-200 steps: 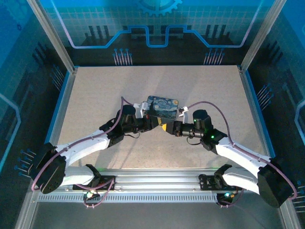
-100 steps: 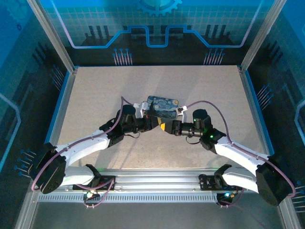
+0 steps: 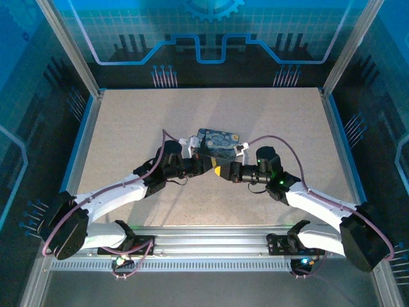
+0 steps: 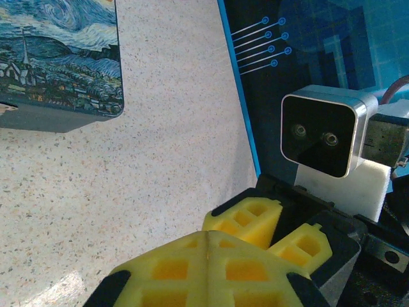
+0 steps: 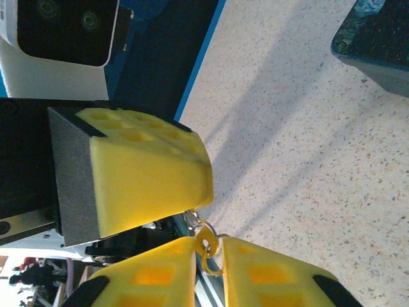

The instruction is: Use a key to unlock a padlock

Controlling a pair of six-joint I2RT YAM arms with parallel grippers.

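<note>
Top view, centre of speckled beige tabletop (image 3: 128,128): two white arms meeting nose to nose just below dark-blue rectangular tin with swirling starry-night painting (image 3: 219,142). Left pincer (image 3: 206,165) and right pincer (image 3: 222,171) tip to tip, yellow foam pads almost in contact.

Left wrist view: own yellow pads pressed flat together along one seam at bottom centre. Right pincer's two pads just beyond, right of centre, with white-and-black wrist camera box (image 4: 323,137) above them. Tin lying flat in upper left corner.

Right wrist view: own pads at bottom edge set close, narrow slot between, nipping a small looped metal piece tinted yellow, taken as head of tiny slim grey metal key (image 5: 206,246). Directly above it, thin silver loop jutting from lower tip of left pincer's pad block, taken as shackle of tiny padlock (image 5: 195,222), apparently pinched there. Padlock body hidden behind the pad, too small to confirm. Key and padlock touching or a hair apart; cannot tell which. Tin corner in upper right.
</note>
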